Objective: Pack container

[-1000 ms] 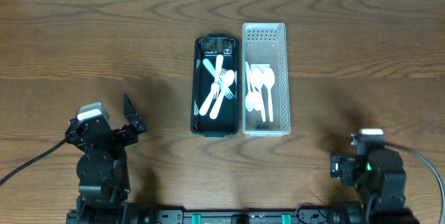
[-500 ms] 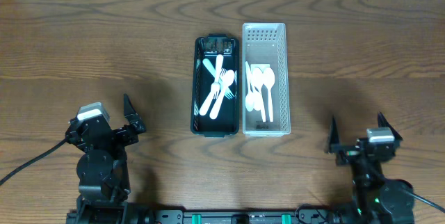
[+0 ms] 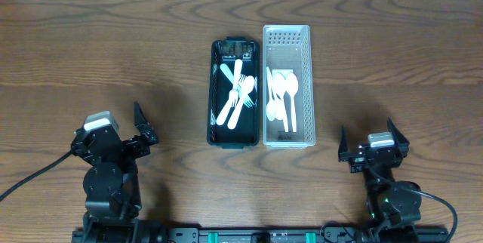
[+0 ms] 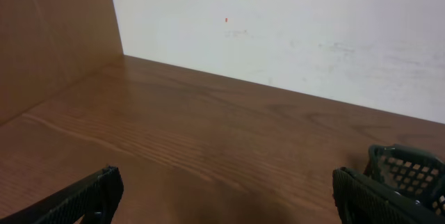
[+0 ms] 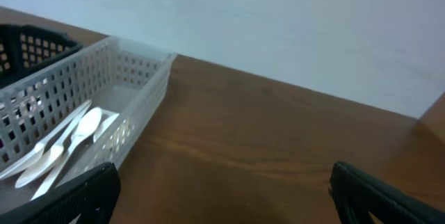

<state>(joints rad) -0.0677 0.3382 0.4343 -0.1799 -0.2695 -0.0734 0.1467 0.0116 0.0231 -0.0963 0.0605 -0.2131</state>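
A black basket [image 3: 213, 92] holds several white forks [image 3: 236, 92]. A white basket [image 3: 308, 84] beside it on the right holds white spoons [image 3: 283, 96]; it also shows in the right wrist view [image 5: 132, 92] with the spoons [image 5: 66, 140]. My left gripper [image 3: 143, 126] is open and empty at the front left, far from the baskets; the black basket's corner shows in its wrist view [image 4: 410, 168]. My right gripper [image 3: 371, 141] is open and empty at the front right, just right of the white basket.
The wooden table [image 3: 113, 39] runs to a white wall at the back [image 4: 278, 22]. A brown panel [image 4: 49, 36] stands at the left in the left wrist view.
My right arm has swung round and moved left, its open fingers now pointing toward the back of the table near the white basket. The left arm has not moved.
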